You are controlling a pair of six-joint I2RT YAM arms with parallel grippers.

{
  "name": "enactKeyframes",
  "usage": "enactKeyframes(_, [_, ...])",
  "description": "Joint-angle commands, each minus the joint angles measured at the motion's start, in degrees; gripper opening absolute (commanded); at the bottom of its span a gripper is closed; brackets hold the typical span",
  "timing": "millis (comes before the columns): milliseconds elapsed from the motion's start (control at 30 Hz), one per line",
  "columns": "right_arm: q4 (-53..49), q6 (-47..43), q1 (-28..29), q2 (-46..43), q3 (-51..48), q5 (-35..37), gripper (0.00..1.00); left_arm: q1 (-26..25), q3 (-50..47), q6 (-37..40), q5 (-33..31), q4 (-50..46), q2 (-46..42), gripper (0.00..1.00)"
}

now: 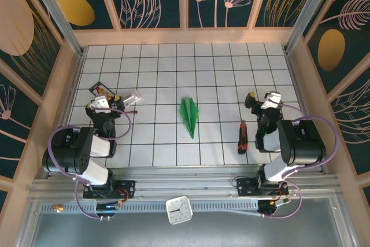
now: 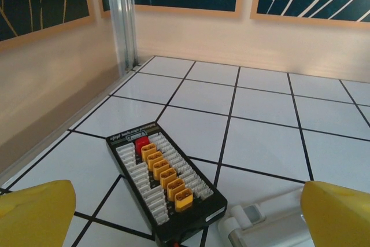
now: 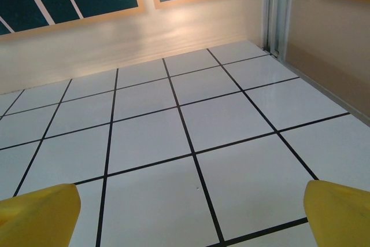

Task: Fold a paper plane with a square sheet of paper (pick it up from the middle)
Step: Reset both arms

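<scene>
Paper plane (image 1: pixel 189 117) lies flat at frame centre, pointed end toward the bottom; folding looks complete. Left gripper (image 1: pixel 110 99) mid-left, right gripper (image 1: pixel 263 98) mid-right: both wide open, empty, well apart from plane. Nothing apparent left.

A white clock (image 1: pixel 178 210) sits on the near rail, with a black board (image 2: pixel 165 180) of yellow plugs and a clear tube (image 1: pixel 132 96) up left of it, and a red-and-black tool (image 1: pixel 242 137) up right.
</scene>
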Motion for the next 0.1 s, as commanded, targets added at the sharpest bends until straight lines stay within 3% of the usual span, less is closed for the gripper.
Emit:
enactKeyframes(0, [1.50,-1.09,0.03,0.50,0.84,1.26,0.99,0.37,2.14,-0.69,0.75,0.00,-0.11,0.99])
enactKeyframes(67, [1.83,-1.20,0.17,0.50,0.68,1.46,0.99,0.35,2.38,-0.75,0.65,-0.48,-0.16,0.99])
